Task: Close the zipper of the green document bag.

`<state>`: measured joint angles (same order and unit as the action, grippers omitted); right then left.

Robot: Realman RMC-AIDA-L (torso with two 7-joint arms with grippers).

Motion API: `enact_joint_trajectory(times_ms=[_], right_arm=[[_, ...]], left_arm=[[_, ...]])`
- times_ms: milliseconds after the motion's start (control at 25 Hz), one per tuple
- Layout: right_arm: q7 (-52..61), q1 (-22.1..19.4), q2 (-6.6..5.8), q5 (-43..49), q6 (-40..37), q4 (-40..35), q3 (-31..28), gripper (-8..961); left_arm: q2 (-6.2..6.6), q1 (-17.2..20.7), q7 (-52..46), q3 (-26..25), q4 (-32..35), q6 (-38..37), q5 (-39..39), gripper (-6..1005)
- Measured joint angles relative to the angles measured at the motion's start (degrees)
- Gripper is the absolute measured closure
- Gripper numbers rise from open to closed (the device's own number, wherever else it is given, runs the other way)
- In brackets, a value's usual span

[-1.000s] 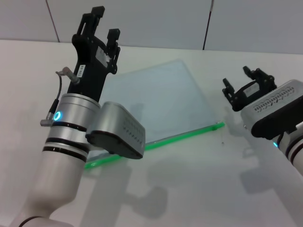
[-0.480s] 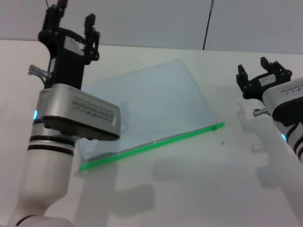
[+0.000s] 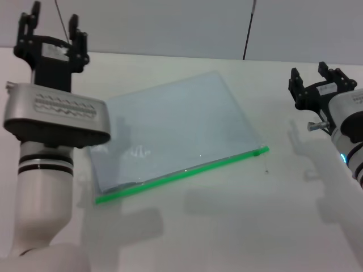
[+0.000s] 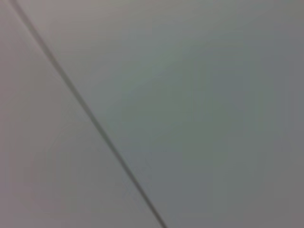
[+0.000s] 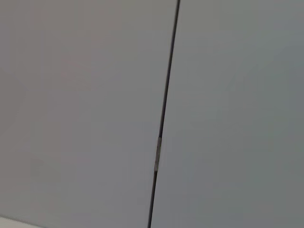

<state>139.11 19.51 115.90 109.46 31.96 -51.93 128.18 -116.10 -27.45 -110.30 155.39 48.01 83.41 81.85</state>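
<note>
Flat translucent pale-blue green document bag (image 3: 173, 133) lies alone on the white table (image 3: 227, 226), both arms raised clear of it.

Its bright green zipper (image 3: 181, 174) runs along the near long edge, the small slider tab (image 3: 262, 151) at the right-hand end. Bare tabletop surrounds every edge. The black left gripper (image 3: 52, 28) hangs high beyond the far-left corner, fingers spread and empty; the black right gripper (image 3: 322, 76) hovers well right of the slider, likewise released. Both wrist views show only grey wall panels with a dark seam (image 5: 164, 118).

Pale-blue green document bag (image 3: 173, 130) lying flat, zipper (image 3: 181, 174) along near edge
</note>
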Motion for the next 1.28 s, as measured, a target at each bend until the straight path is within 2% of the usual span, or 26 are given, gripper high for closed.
enact_joint_trajectory(times_ms=[400, 920, 1280], right_arm=[[2.9, 0.0, 0.03, -0.1, 0.8, 0.2, -1.0, 401], [7.6, -0.3, 0.04, 0.1, 6.0, 2.9, -1.2, 404], [9.5, -0.6, 0.04, 0.1, 8.9, 5.1, 0.1, 409]], left_arm=[[0.16, -0.4, -6.6, -5.7, 0.0, -3.5, -4.8, 384], [0.49, -0.6, -14.3, -6.0, 0.1, -5.6, -5.0, 384], [0.35, 0.5, -17.1, -4.8, 0.7, -9.8, -4.6, 384]])
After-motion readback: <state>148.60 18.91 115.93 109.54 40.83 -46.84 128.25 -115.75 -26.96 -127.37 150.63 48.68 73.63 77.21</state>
